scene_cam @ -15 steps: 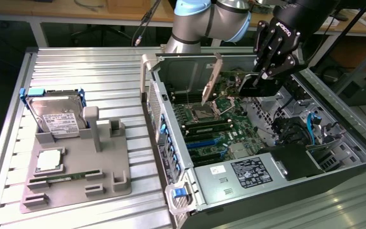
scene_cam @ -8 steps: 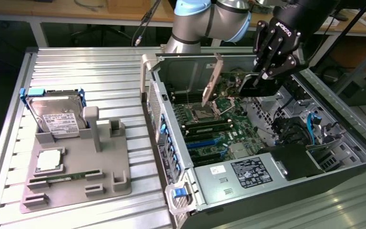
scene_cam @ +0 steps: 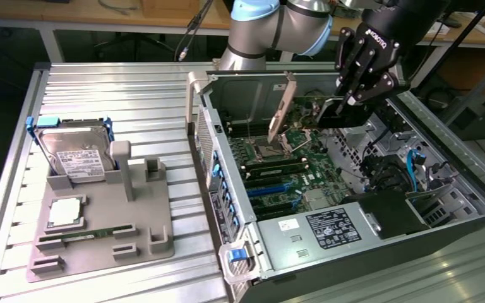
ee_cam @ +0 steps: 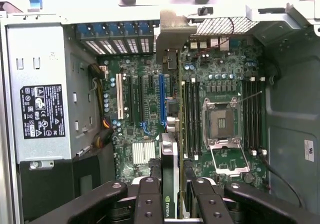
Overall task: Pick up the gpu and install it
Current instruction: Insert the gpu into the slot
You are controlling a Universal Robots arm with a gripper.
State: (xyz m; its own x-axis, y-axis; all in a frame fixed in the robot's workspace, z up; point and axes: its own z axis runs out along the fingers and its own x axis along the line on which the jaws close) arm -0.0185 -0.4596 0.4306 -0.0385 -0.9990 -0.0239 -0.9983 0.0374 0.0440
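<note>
Your work surface is a ribbed metal table. Two items sit directly on it. A grey parts holder is toward the exterior view's left. An open computer case lies on its side just beside the holder, toward the right.

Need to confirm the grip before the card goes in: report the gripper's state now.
Gripper: closed on the gpu, which is held edge-on between the fingers.
</note>
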